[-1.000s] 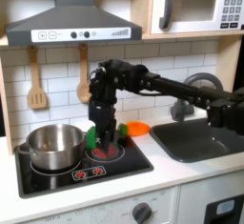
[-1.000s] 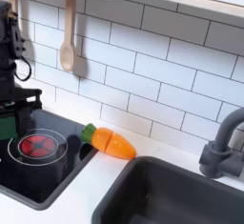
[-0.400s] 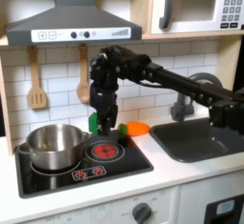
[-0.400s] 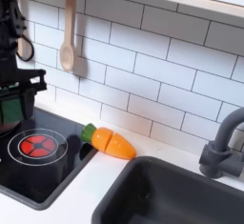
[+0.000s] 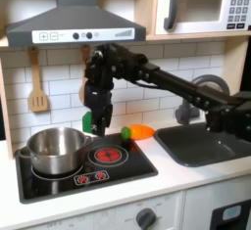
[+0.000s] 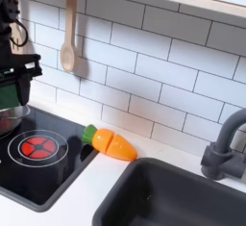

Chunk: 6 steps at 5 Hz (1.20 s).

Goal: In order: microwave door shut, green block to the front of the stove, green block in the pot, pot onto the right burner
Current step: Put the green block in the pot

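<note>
Evidently the gripper (image 5: 95, 122) holds the green block (image 5: 89, 121) pinched between its jaws, lifted above the stove (image 5: 59, 183) just beside the pot (image 5: 54, 148) in the first exterior view. The block looks light, rigid and smooth; its flat opposite faces suit the grip, though it could slip.

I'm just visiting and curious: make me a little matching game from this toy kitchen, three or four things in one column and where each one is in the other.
Things:
1. green block
2. pot
3. orange toy vegetable
4. microwave door

Places:
a. on the stove's burner on the first exterior view's left
b. on the counter between stove and sink
c. held in the gripper, in the air
d. shut, up on the shelf

Pairs: 1-c, 2-a, 3-b, 4-d
</note>
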Tool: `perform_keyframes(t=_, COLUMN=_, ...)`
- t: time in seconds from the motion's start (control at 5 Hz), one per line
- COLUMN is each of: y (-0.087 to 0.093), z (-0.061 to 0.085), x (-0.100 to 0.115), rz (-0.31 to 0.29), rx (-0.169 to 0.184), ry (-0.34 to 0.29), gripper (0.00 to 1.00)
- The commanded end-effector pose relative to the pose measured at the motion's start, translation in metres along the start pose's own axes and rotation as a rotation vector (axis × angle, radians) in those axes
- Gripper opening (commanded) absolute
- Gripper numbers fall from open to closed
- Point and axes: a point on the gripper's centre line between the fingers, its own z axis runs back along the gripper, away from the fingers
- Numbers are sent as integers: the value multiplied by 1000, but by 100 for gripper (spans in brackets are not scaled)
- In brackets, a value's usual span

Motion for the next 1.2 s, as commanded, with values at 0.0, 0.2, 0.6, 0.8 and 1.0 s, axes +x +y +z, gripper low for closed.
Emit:
perform_keyframes(t=0.0, y=1, z=-11, x=24, rz=44, rx=23, ry=-6, gripper=0)
perform_keyframes(t=0.2, y=1, z=-11, x=31, rz=60, rx=24, ry=-6, gripper=0)
perform_keyframes(t=0.6, y=3, z=-13, x=45, rz=92, rx=34, ry=-25, gripper=0)
perform_keyframes(t=0.8, y=4, z=-15, x=53, rz=100, rx=45, ry=-40, gripper=0)
perform_keyframes(t=1.0, y=12, z=-21, x=63, rz=121, rx=69, ry=-45, gripper=0)
